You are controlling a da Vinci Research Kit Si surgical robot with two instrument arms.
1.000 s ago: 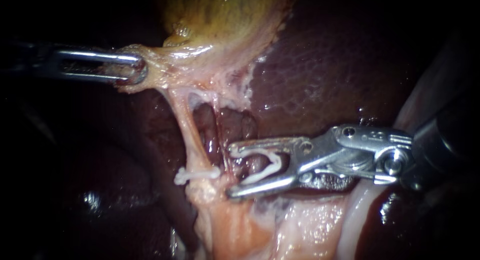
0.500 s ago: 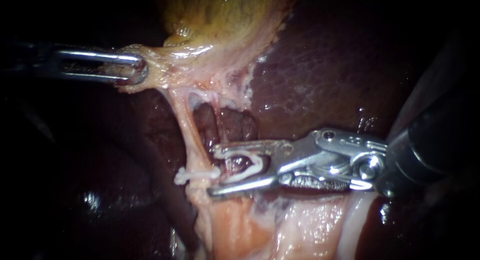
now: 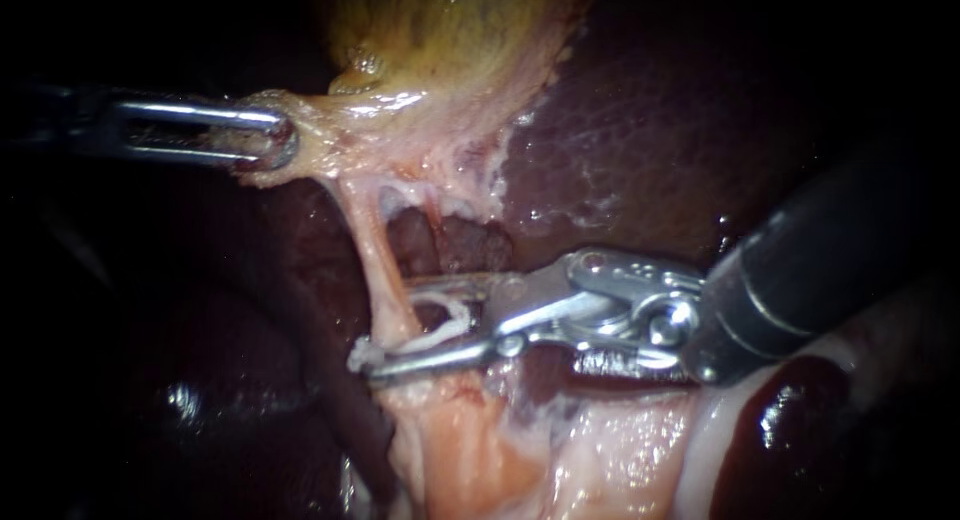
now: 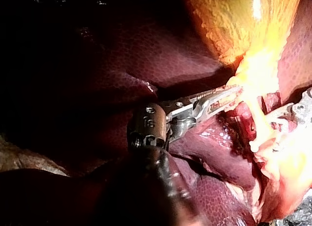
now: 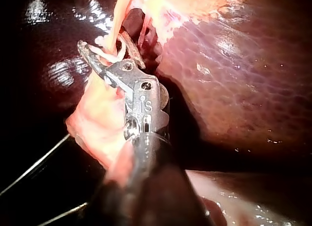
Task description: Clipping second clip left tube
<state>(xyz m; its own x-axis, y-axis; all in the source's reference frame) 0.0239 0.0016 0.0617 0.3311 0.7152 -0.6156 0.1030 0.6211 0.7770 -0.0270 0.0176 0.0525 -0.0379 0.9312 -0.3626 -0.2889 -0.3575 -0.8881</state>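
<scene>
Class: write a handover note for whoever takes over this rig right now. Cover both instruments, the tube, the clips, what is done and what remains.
Left instrument: jaws shut on tissue below the gallbladder, pulling it aside.
Right instrument: jaws hold the new clip, open, straddling the left tube just above the first clip.
Done: first clip is on; new clip appears in place.
Left: squeeze the new clip shut, release it, back out.
</scene>
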